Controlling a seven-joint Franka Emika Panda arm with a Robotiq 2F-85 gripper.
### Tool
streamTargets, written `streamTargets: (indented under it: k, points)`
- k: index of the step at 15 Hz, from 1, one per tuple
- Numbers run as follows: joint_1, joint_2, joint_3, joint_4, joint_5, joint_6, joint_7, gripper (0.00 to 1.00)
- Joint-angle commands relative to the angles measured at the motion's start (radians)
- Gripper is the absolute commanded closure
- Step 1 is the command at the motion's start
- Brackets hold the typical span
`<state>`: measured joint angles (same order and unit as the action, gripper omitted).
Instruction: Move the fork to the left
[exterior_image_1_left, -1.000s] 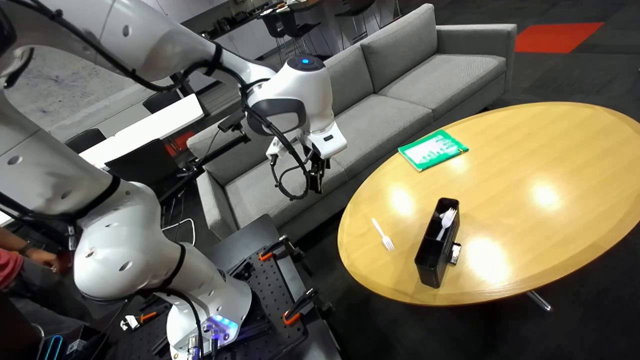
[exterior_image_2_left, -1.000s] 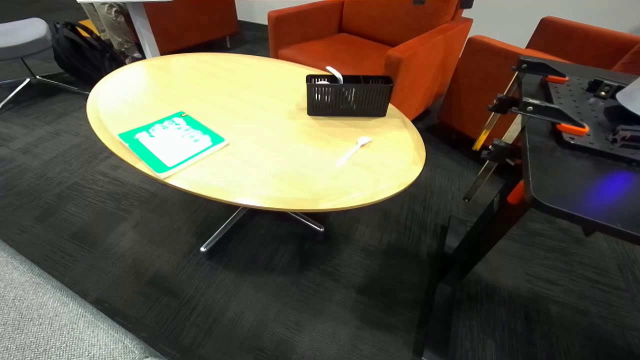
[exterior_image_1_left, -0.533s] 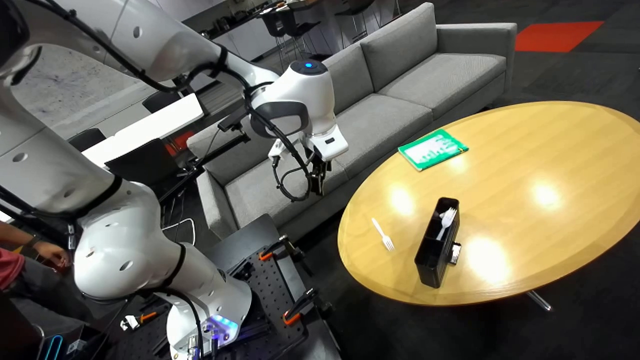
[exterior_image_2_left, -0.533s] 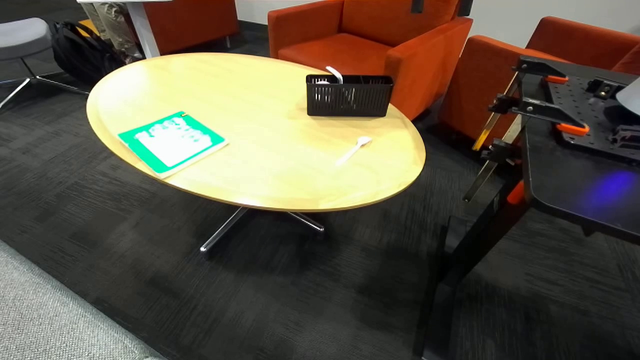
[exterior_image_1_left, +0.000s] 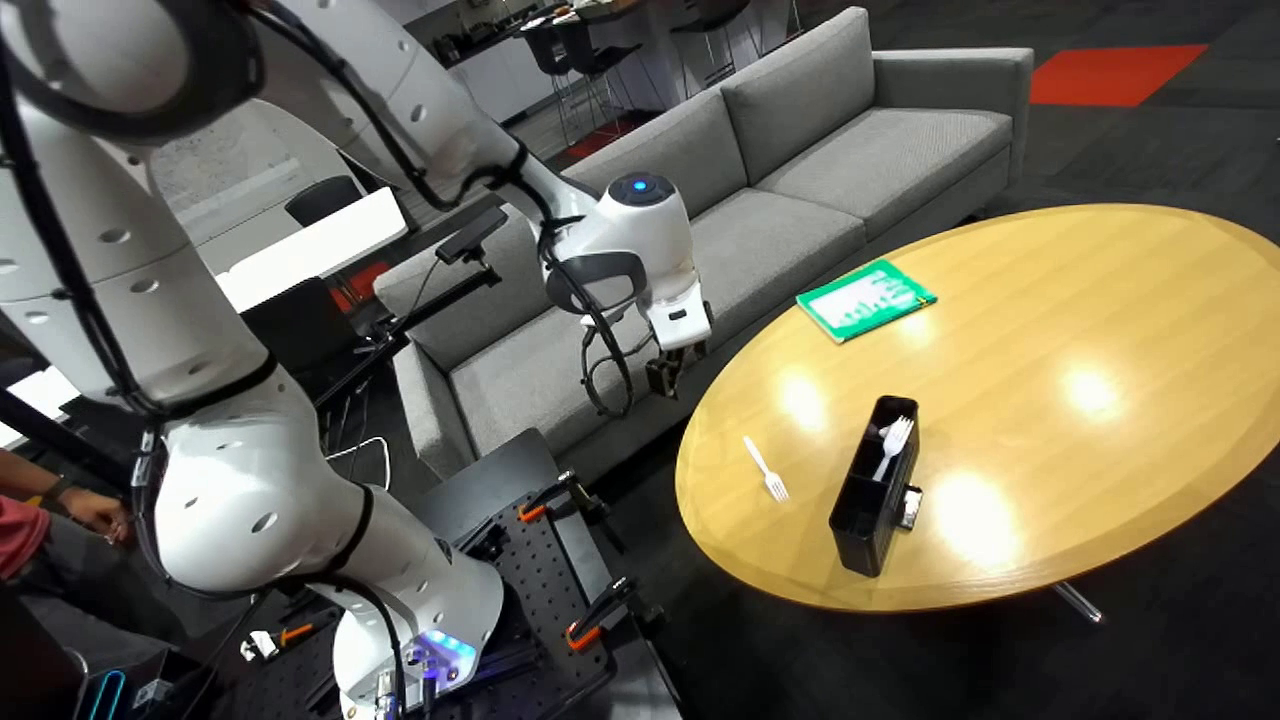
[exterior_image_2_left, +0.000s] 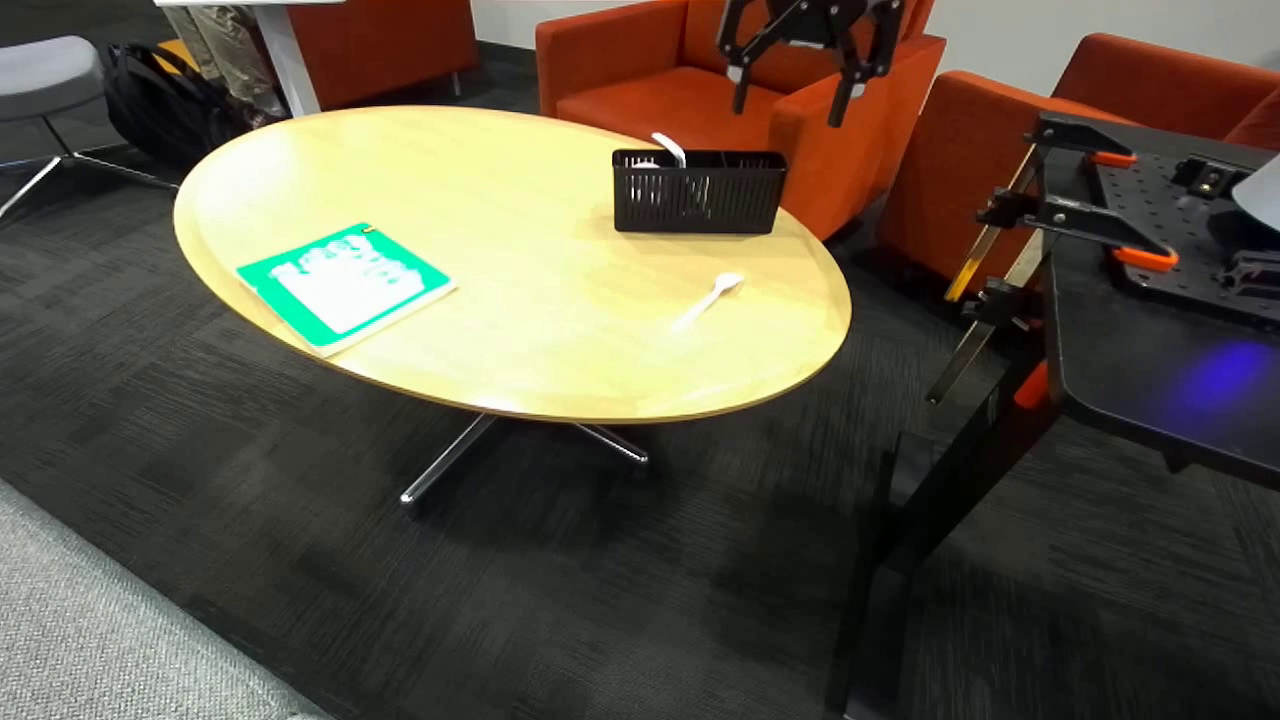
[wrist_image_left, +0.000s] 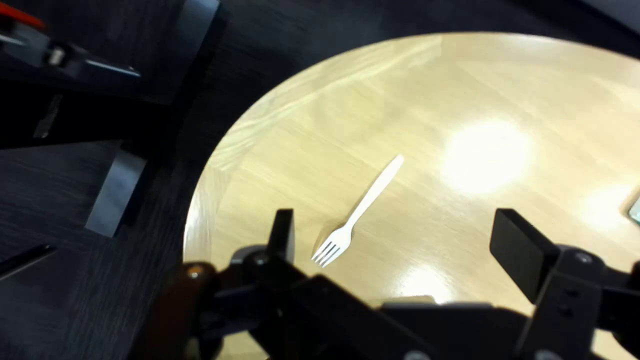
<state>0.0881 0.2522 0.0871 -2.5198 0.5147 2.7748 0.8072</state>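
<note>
A white plastic fork (exterior_image_1_left: 767, 470) lies flat on the oval wooden table (exterior_image_1_left: 1050, 330). It also shows in an exterior view (exterior_image_2_left: 714, 296), partly washed out by glare. In the wrist view the fork (wrist_image_left: 342, 237) lies at a slant, tines towards the lower left, close to the left finger in the picture. My gripper (exterior_image_1_left: 668, 380) hangs well above table height, pointing down, off the table's edge in that view. In an exterior view the gripper (exterior_image_2_left: 788, 108) shows its two fingers spread. In the wrist view the gripper (wrist_image_left: 392, 222) is open with nothing between the fingers.
A black caddy (exterior_image_1_left: 870, 500) with white utensils (exterior_image_1_left: 893, 440) stands on the table beyond the fork; it also shows in an exterior view (exterior_image_2_left: 700, 200). A green book (exterior_image_1_left: 866, 300) lies near the sofa-side edge. A grey sofa (exterior_image_1_left: 770, 225) and orange armchair (exterior_image_2_left: 680, 100) flank the table.
The arm has swung towards the table and lowered. The gripper has moved right and slightly down in an exterior view, and down into sight at the top elsewhere. The fork has not moved.
</note>
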Motion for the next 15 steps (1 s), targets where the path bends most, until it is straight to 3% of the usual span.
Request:
streamTargets:
  k: [1,5,8,15]
  points:
    - [0.041,0.192,-0.011,0.078,0.047,0.203,0.137,0.0]
    - [0.146,0.367,-0.116,0.132,0.033,0.358,0.337,0.0]
    - [0.245,0.473,-0.211,0.189,0.026,0.34,0.471,0.0]
    - [0.37,0.651,-0.297,0.326,-0.008,0.304,0.682,0.0]
